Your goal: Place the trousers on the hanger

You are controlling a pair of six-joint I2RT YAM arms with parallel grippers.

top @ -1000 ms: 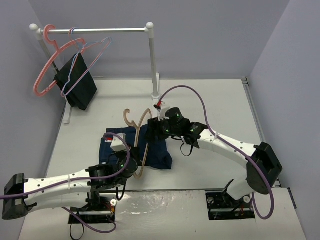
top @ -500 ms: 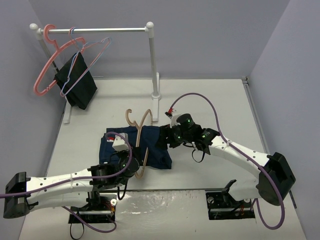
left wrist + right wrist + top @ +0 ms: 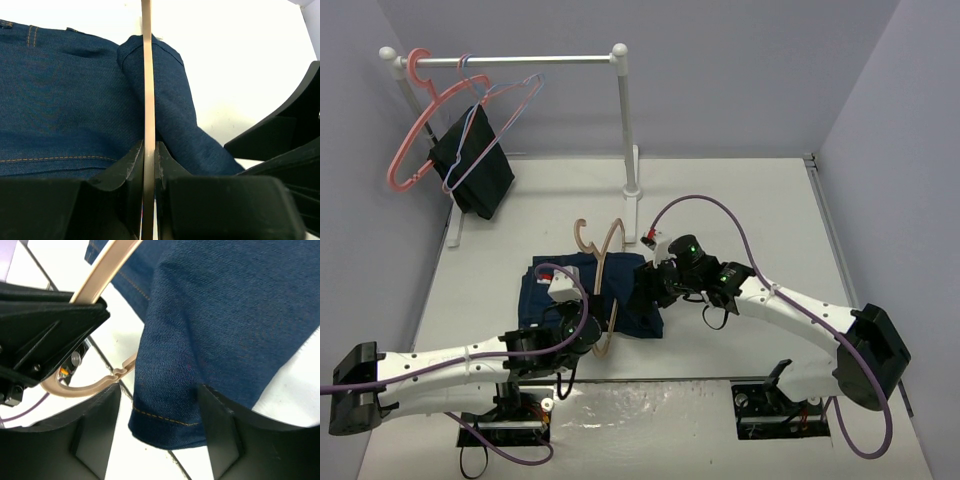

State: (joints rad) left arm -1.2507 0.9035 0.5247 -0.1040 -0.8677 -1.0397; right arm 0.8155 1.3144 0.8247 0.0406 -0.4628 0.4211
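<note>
The dark blue trousers (image 3: 632, 312) lie folded on the white table, left of centre. The tan wooden hanger (image 3: 604, 268) stands on edge across them, hook (image 3: 582, 236) toward the back. My left gripper (image 3: 588, 336) is shut on the hanger's near end; in the left wrist view the thin wooden hanger (image 3: 147, 75) runs straight up between the left gripper (image 3: 148, 146), with the trousers (image 3: 60, 100) behind it. My right gripper (image 3: 648, 290) is at the trousers' right edge. In the right wrist view the right gripper (image 3: 159, 392) is open, straddling a stitched hem of the trousers (image 3: 170, 420).
A white clothes rack (image 3: 510, 62) stands at the back left with a pink hanger (image 3: 412, 135), wire hangers (image 3: 515, 105) and a black cloth (image 3: 472, 168). The rack's right post (image 3: 624, 120) is just behind the wooden hanger. Grey walls close in on three sides.
My right gripper has moved away from the hanger's top, rightward and toward me, down to the trousers' right edge. The hanger has tilted slightly. The left arm has barely moved.
</note>
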